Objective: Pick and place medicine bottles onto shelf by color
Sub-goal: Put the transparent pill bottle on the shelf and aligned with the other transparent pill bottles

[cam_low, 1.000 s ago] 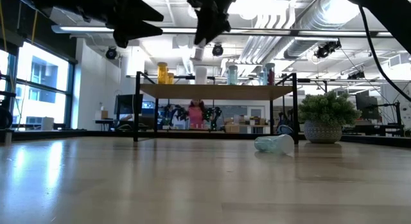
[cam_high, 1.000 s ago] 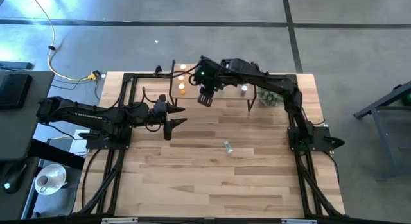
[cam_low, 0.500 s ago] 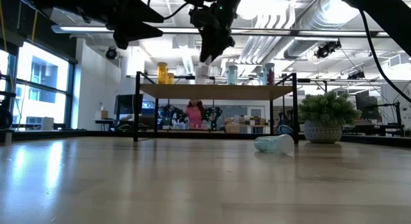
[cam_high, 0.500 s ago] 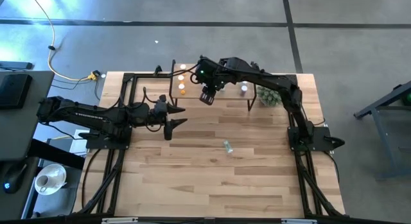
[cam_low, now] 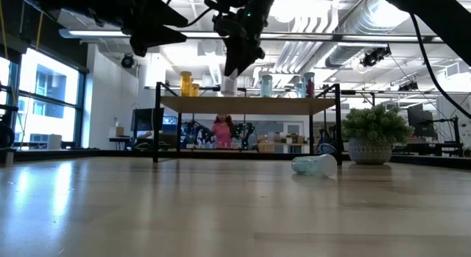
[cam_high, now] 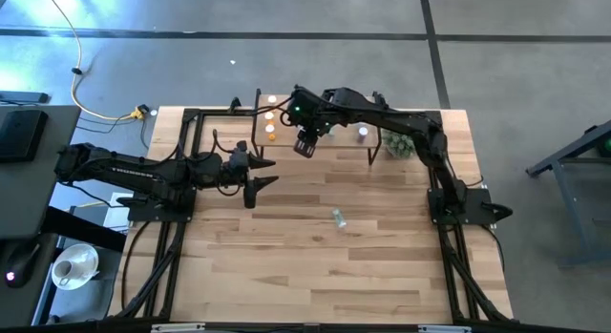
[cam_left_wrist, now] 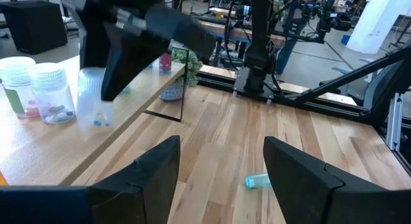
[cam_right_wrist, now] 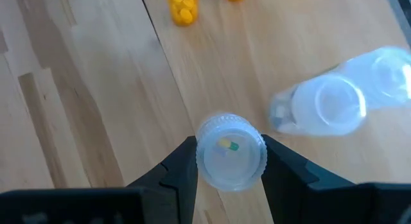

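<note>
My right gripper hangs over the shelf at the table's far side, shut on a clear medicine bottle with a few coloured pills inside. The bottle's foot is close to the board; whether it touches, I cannot tell. Orange bottles stand at the shelf's left end, and teal and pink ones further right. One pale blue-green bottle lies on its side on the tabletop. My left gripper waits open at mid-left, above the table. My right gripper pinches the clear bottle's ridged upper end between its two fingers, one on each side. The fingers come from above, slanting steeply down. The bottle hangs upright below them, over the shelf board.
A potted green plant stands at the shelf's right end. Two clear bottles sit on the board close beside the held one. Black frame rails run along the table's edges. Bare wood lies in front of the shelf.
My right gripper has sunk toward the shelf's board with the clear bottle, which stays upright in the hold. It has drifted a little toward the shelf's left end.
</note>
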Robot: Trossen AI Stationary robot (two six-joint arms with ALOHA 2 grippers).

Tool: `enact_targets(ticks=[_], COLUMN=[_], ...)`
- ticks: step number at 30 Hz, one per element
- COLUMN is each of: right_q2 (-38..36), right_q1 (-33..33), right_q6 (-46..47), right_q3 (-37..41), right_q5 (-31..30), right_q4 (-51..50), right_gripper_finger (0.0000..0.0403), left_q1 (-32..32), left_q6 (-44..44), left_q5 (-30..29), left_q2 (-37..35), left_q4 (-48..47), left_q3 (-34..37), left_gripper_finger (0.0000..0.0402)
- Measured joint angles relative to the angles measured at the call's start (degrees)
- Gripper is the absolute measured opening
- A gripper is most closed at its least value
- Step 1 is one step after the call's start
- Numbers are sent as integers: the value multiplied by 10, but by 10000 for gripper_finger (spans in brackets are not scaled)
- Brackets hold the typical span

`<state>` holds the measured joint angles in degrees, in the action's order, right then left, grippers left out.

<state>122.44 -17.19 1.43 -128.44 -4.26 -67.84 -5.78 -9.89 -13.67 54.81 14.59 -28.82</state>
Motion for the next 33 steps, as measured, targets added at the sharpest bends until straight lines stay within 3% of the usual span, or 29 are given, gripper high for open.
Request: enact_targets(ticks=[12, 23, 33], right_q2=[11, 12, 12], right_q1=[-2, 1, -1], right_q6=[-4, -18, -19], right_q3=[-1, -1, -1], right_q5=[-14, -17, -18], right_q4=[2, 23, 28], right_gripper_finger=[127, 178, 181], left_q1=[0, 0, 0], left_q6=[0, 0, 0], left_q5=[0, 0, 0], left_q2=[0, 0, 0], left_q4=[-2, -2, -2], left_q3=[0, 0, 0], left_gripper_finger=[213, 213, 213])
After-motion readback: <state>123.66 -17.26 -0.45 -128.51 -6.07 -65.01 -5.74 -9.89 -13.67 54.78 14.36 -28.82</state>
